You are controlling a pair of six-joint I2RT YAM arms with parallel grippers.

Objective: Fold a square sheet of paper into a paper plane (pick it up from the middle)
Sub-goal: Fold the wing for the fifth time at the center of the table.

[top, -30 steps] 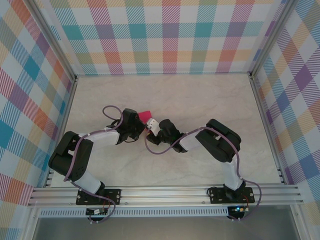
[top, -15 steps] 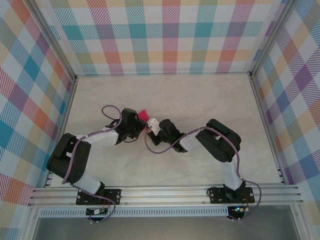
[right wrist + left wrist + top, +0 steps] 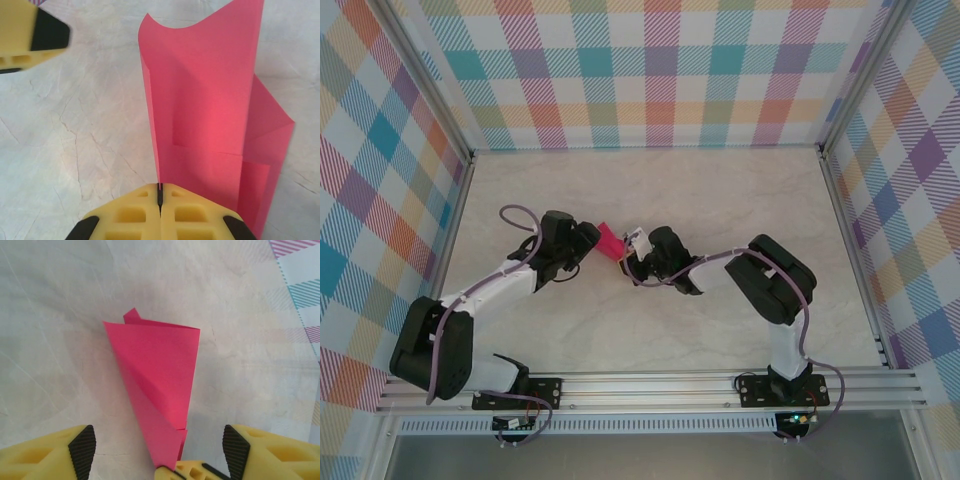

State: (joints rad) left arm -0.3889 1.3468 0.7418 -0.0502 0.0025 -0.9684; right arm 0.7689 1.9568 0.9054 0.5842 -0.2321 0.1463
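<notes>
— If that pink paper [image 3: 611,240] is to become a plane, where is it now?

— Between my two claws, low over the table [image 3: 720,200], a little left of its middle. Whether it rests on the top I cannot tell.

— How does it look?

— It is folded into a long wedge. From my left wrist, the far end is wide and squared and the near end narrows to a point. One slanting flap lies across the body, and a small corner pokes out behind the wide edge.

— Who has hold of it?

— My right claw [image 3: 160,197]. Its fingers are pressed flat together on the narrow end, so that, I judge, the layers cannot spring apart.

— And the other?

— My left claw [image 3: 159,447] stands wide apart and grips nothing. Its black pads [image 3: 82,450] flank the point without touching it. I reckon that leaves room for a fresh grip at the next fold.

— Finished?

— No wings yet, so I judge it about half done.
</notes>
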